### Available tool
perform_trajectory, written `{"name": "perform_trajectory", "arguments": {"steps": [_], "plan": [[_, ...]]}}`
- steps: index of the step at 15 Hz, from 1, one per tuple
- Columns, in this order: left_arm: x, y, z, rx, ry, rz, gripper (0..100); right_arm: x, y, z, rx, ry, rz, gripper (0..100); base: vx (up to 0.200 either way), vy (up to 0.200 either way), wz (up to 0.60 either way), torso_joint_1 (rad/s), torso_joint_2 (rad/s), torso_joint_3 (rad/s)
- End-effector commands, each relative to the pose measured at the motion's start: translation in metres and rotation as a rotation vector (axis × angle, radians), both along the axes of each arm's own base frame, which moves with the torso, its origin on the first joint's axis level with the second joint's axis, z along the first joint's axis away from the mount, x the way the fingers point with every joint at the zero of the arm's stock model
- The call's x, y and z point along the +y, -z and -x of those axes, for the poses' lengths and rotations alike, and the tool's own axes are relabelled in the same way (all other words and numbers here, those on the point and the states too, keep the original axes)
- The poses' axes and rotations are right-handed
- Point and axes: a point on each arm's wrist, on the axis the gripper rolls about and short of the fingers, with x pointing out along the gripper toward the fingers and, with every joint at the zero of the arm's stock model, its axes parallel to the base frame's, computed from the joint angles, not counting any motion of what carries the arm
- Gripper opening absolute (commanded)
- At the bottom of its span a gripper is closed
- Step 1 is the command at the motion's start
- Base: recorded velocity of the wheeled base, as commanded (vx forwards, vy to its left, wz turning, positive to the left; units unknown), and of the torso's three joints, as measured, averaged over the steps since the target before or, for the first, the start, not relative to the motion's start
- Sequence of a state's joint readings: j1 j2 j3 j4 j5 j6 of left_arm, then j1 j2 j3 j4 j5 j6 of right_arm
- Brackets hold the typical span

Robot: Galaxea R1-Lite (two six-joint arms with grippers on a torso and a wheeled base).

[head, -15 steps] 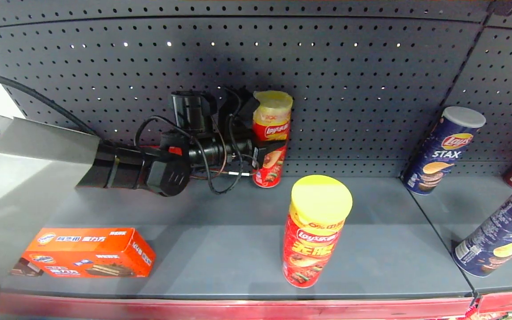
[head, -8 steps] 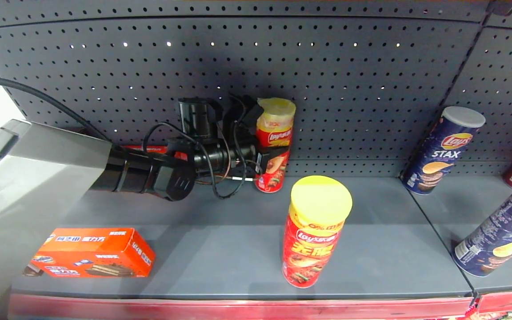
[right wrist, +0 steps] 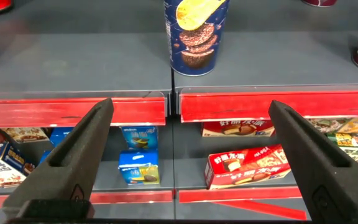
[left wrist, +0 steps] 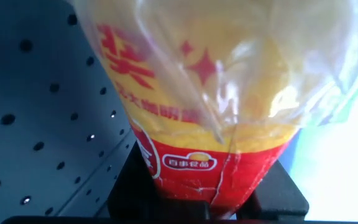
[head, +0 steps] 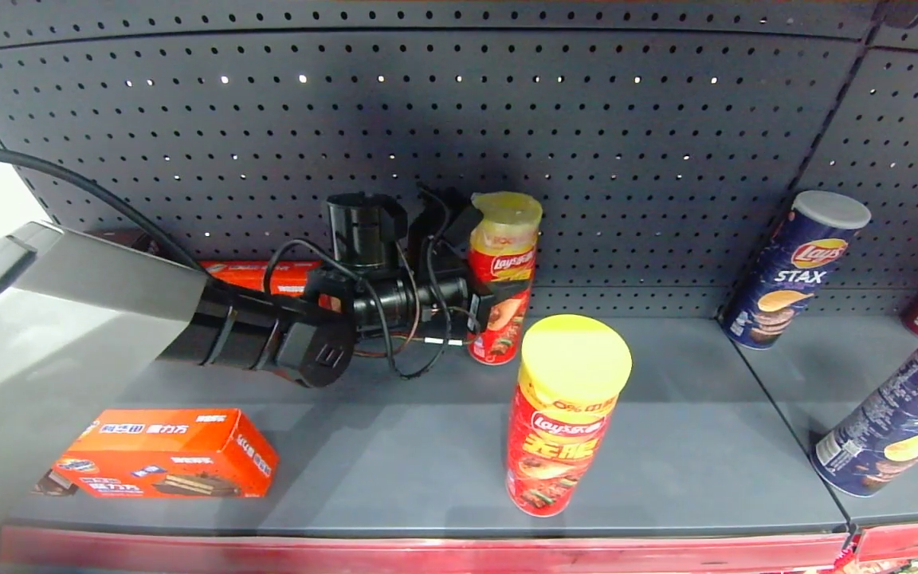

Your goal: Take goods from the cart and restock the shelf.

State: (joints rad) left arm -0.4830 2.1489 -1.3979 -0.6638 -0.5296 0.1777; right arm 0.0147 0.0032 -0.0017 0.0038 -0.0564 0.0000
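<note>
My left gripper (head: 491, 295) is shut on a red chip can with a yellow lid (head: 500, 275), holding it upright near the pegboard at the back of the grey shelf (head: 395, 446). The can's base sits at or just above the shelf surface. In the left wrist view the same can (left wrist: 216, 118) is close up between the dark jaws. A second red can with a yellow lid (head: 566, 410) stands nearer the front. My right gripper (right wrist: 197, 168) is open in front of the shelf edge, holding nothing.
An orange biscuit box (head: 160, 453) lies at the front left, another orange box (head: 256, 275) behind my arm. Dark blue chip cans (head: 790, 267) (head: 897, 414) stand to the right. The right wrist view has a blue can (right wrist: 194, 34) and lower shelves with boxes (right wrist: 247, 165).
My left gripper has carried the can to the right and lower, toward the shelf surface. The other goods have stayed put.
</note>
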Motion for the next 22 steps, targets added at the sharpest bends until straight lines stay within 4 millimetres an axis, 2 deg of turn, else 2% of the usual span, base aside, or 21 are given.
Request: {"name": "perform_trajectory", "arguments": {"steps": [1,9,10,13,16,18,22], "plan": [[-0.001,0.002,0.003,0.005,0.003,-0.003,0,0.000,0.000,0.000,0.002,0.000,0.000,100,0.000,0.000,0.00,0.000,0.00,0.000],[0.001,0.014,0.007,0.008,0.003,-0.005,0,0.000,0.000,0.000,0.002,0.000,0.000,100,0.000,0.000,0.00,0.000,0.00,0.000],[0.001,0.014,0.007,0.008,0.003,-0.005,100,0.000,0.000,0.000,0.002,0.000,0.000,100,0.000,0.000,0.00,0.000,0.00,0.000],[0.003,0.012,0.007,0.004,-0.006,-0.001,100,0.000,0.000,0.000,0.002,0.000,0.000,100,0.000,0.000,0.00,0.000,0.00,0.000],[0.012,-0.004,0.016,0.018,-0.021,0.028,100,0.000,0.000,0.000,0.004,0.000,0.000,100,0.000,0.000,0.00,0.000,0.00,0.000],[0.027,-0.018,0.027,0.024,-0.066,0.035,100,0.000,0.000,0.000,0.002,0.000,0.000,100,0.000,0.000,0.00,0.000,0.00,0.000],[0.051,-0.033,0.043,0.050,-0.175,0.005,100,0.000,0.000,0.000,0.002,0.000,0.000,100,0.000,0.000,0.00,0.000,0.00,0.000]]}}
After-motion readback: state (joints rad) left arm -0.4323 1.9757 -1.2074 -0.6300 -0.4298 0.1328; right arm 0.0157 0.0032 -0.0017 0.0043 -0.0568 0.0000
